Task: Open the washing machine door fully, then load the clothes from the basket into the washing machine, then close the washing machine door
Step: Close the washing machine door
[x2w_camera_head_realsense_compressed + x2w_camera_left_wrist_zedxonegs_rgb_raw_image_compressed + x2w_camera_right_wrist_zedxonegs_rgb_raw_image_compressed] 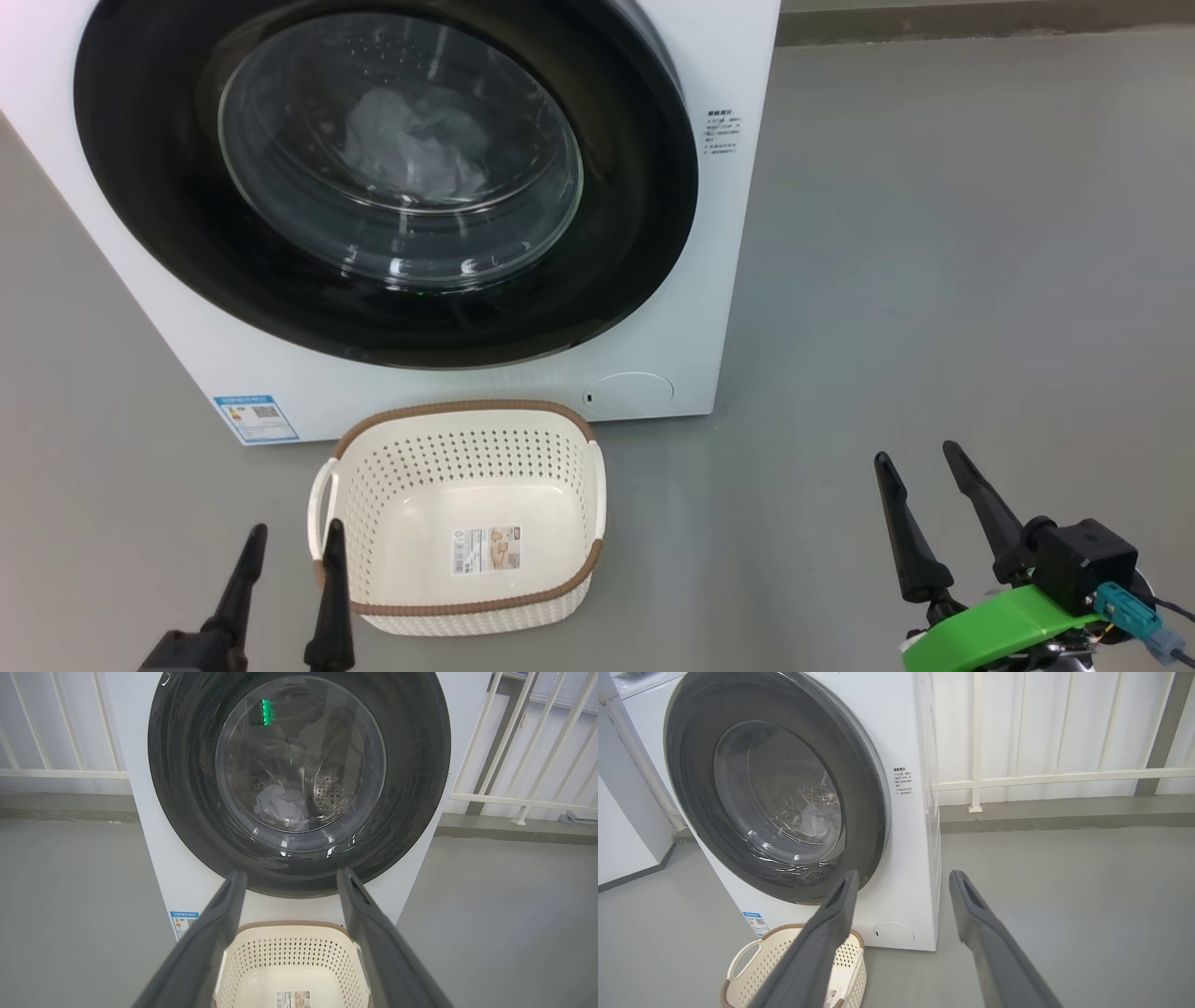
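Since the washing machine door [373, 308] lies flat against the white front of the washing machine [709, 280], with no gap showing along its black rim, I judge it closed. Behind its glass bowl the clothes [415, 145] sit as a pale grey-blue heap low in the steel drum, which is where the task wants them.

Just in front of the machine, below the door, the basket [467, 408] stands on the floor [934, 233]. Nothing lies in it but its label sticker. Set that near, it makes the carry from basket to drum a short one.

My left fingers [331, 588] are spread apart and hold nothing. They hang at the basket's near left corner, and I cannot tell whether one touches the rim. My right fingers [906, 532] are also spread and empty, well apart from the basket over bare floor. Both pairs point toward the machine.

By my reckoning all three steps look done, so an open, withdrawn posture suits: there is nothing to grip. Whether the door's latch has truly caught I cannot tell from here.
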You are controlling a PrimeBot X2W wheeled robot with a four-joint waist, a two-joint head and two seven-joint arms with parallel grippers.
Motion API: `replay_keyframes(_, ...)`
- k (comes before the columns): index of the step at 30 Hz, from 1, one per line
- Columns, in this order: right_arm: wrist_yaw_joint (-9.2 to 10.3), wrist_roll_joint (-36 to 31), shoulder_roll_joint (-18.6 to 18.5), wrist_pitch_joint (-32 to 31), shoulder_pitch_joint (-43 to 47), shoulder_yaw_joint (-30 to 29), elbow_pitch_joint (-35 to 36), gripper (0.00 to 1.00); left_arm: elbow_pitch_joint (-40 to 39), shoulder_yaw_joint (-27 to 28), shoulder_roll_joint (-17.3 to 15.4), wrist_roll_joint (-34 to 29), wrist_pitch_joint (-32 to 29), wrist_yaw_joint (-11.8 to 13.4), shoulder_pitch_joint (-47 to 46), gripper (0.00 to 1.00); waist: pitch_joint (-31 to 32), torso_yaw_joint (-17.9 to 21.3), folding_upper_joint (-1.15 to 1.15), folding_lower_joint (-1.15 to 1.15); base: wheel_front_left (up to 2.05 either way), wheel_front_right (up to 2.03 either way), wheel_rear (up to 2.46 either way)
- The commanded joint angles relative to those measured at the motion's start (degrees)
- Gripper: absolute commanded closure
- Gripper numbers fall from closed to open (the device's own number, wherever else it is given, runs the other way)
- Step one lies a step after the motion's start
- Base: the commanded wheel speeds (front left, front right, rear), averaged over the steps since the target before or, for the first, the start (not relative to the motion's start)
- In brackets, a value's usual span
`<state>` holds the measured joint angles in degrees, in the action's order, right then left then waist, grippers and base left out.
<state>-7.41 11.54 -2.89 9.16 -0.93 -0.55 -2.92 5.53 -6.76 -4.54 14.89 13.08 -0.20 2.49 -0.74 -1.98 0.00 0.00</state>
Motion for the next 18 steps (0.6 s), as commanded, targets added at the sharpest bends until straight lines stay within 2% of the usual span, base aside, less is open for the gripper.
replay_keyframes(1, -0.08, 0.81, 0.01, -0.23, -0.25, 1.79, 2.05, 0.0, -1.73, 1.74, -0.87, 0.53, -0.22, 0.44, -0.5, 0.0, 0.27, 0.03, 0.0, 0.0, 0.0, 0.0, 0.0)
replay_keyframes(18, -0.08, 1.12, 0.01, -1.54, 1.46, 1.84, 3.9, 0.0, -3.03, 1.4, -1.4, 1.1, -0.71, 1.37, 0.31, 0.0, 0.76, -0.24, 0.0, 0.0, 0.0, 0.0, 0.0)
